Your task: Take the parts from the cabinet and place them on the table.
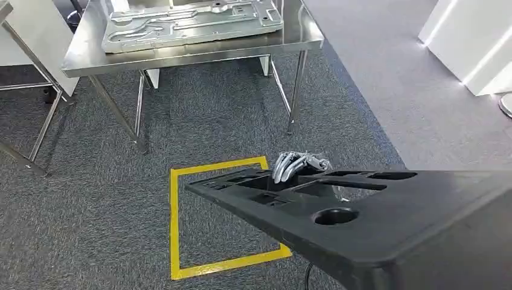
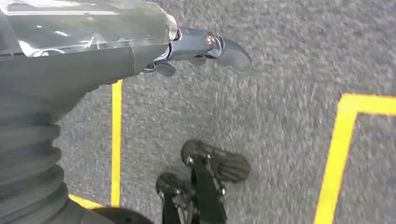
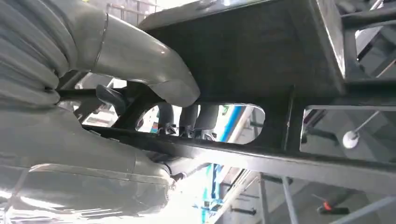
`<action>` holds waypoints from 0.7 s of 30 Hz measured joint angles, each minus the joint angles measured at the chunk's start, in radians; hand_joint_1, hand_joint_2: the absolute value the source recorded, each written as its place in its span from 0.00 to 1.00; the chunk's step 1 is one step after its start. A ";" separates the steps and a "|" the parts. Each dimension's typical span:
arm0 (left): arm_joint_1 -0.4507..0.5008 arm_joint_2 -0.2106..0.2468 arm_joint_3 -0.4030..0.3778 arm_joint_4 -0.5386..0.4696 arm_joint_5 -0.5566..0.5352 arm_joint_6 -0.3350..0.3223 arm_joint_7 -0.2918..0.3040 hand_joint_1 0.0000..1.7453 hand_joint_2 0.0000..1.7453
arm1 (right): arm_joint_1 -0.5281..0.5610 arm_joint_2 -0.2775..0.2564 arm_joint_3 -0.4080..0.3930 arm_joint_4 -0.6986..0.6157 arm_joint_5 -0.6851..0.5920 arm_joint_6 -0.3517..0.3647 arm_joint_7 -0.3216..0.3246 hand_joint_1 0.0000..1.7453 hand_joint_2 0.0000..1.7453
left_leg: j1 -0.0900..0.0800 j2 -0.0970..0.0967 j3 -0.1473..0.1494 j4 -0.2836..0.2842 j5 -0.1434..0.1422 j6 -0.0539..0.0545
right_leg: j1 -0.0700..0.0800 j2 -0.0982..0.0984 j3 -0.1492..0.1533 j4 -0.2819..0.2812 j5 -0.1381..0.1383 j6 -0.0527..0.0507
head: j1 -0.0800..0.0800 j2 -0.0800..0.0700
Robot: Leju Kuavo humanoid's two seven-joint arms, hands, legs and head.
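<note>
— Where's the part?

— The black plastic part (image 1: 362, 223) is carried low over the carpet, near the yellow tape square (image 1: 175, 223). From the head view the right hand (image 1: 296, 164) curls its fingers over the part's far edge; the right wrist view shows those fingers (image 3: 189, 119) hooked through a slot.

— And the left hand (image 2: 205, 46)?

— Hanging over the floor, holding nothing, fingers apart.

— Ahead?

— A steel table (image 1: 84, 60) bearing a metal panel (image 1: 193, 24).
</note>
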 joint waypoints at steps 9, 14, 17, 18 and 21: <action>0.000 -0.002 0.000 0.000 0.000 0.000 -0.001 0.00 1.00 | -0.003 0.000 -0.002 0.000 0.002 0.002 0.005 1.00 1.00 | 0.014 -0.005 0.110 -0.020 -0.064 0.006 | -0.016 -0.011 -0.213 0.207 -0.037 0.030 | 0.000 0.000; -0.005 -0.003 0.000 0.000 0.000 0.002 -0.002 0.00 1.00 | -0.004 -0.001 -0.003 0.002 0.036 -0.025 0.014 1.00 1.00 | 0.014 -0.012 0.141 -0.028 -0.107 -0.025 | -0.005 -0.015 -0.176 0.020 0.125 0.001 | 0.000 0.000; -0.005 -0.003 0.000 0.000 0.001 0.004 -0.004 0.00 1.00 | -0.004 -0.001 -0.003 0.000 0.068 -0.042 0.008 1.00 1.00 | 0.017 -0.010 0.150 0.001 -0.111 -0.036 | -0.008 -0.023 -0.149 0.009 0.114 -0.020 | 0.000 0.000; -0.007 -0.005 0.000 0.000 0.002 0.005 -0.005 0.00 1.00 | -0.005 -0.001 -0.003 0.000 0.075 -0.045 0.005 1.00 1.00 | 0.017 -0.009 0.117 0.065 -0.119 -0.039 | -0.009 -0.028 -0.141 0.009 0.107 -0.027 | -0.001 0.000; -0.004 -0.008 0.000 0.000 0.003 0.011 -0.006 0.00 1.00 | 0.001 -0.001 -0.003 0.004 0.089 -0.047 -0.004 1.00 1.00 | 0.017 -0.010 -0.033 0.287 -0.217 -0.045 | -0.003 -0.038 -0.123 0.009 0.086 -0.035 | -0.001 0.000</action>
